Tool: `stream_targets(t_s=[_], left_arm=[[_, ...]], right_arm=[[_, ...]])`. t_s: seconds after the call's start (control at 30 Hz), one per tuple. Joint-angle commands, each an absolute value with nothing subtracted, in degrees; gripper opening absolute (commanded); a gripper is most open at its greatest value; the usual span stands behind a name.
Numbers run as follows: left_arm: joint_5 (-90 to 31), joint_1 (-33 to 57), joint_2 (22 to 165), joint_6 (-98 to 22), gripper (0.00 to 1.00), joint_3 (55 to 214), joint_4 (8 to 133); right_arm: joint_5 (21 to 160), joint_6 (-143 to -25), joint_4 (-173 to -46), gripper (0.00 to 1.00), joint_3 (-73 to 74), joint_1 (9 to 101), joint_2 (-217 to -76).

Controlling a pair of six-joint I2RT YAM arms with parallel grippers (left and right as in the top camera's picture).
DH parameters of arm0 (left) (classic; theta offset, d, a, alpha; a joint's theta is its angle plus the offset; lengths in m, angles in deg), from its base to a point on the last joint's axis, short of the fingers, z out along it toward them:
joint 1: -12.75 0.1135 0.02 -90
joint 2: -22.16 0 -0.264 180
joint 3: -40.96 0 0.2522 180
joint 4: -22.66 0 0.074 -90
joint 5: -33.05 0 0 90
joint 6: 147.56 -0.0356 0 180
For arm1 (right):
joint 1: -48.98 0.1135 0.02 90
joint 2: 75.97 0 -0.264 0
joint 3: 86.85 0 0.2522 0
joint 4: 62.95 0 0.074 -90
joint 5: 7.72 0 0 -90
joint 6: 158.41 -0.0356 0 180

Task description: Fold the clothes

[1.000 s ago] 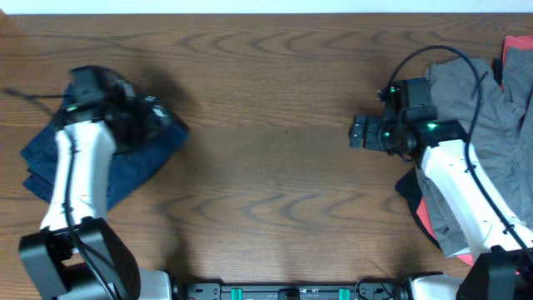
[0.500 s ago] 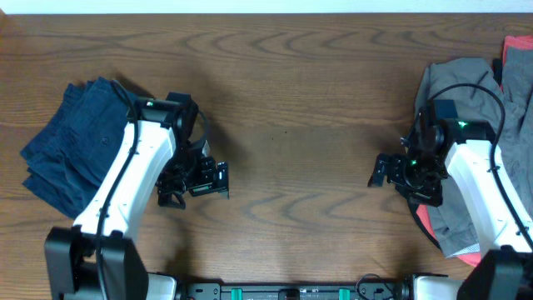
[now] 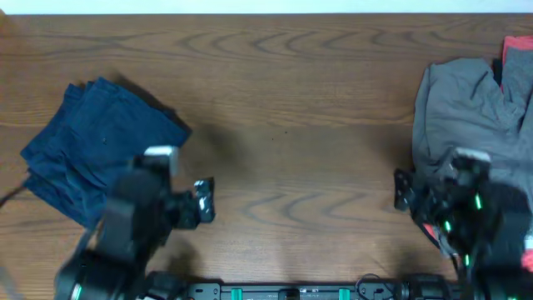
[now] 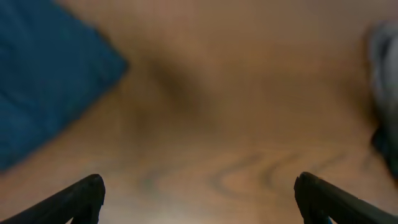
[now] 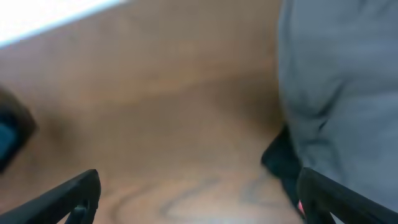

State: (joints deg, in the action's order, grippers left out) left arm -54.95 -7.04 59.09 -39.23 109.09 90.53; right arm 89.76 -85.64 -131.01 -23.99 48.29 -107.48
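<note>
Overhead: wood-grain table (white strip beyond far edge) bears navy clothes.

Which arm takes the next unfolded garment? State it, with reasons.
Right, most likely. The right gripper is open and empty beside the crumpled grey garment, which fills the right side of its wrist view. The left gripper, also open, is across the table, next to the folded blue garment.

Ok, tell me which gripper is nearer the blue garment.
Left. The left gripper hangs just off the blue garment; right gripper is across the table, by the grey clothes.
</note>
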Motion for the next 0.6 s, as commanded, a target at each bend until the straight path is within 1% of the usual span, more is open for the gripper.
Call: stream_targets(t_s=[0.0, 0.1, 0.23, 0.57], left_arm=[[-60.5, -7.7, 50.9, -37.9, 0.98, 104.9, 89.2], [-60.5, -7.7, 45.3, -38.0, 0.98, 104.7, 89.3], [-60.5, -7.7, 41.4, -38.0, 0.98, 104.7, 89.8], [-60.5, -7.7, 40.9, -37.9, 0.98, 104.7, 90.2]], right_arm=[[86.4, -86.8, -130.9, 0.99, -27.5, 49.0, -99.5], [86.5, -86.8, -132.7, 0.99, -27.9, 49.0, -94.3], [86.8, -86.8, -133.7, 0.99, -27.9, 49.0, -91.1], [86.8, -86.8, -140.1, 0.99, -27.9, 49.0, -91.0]])
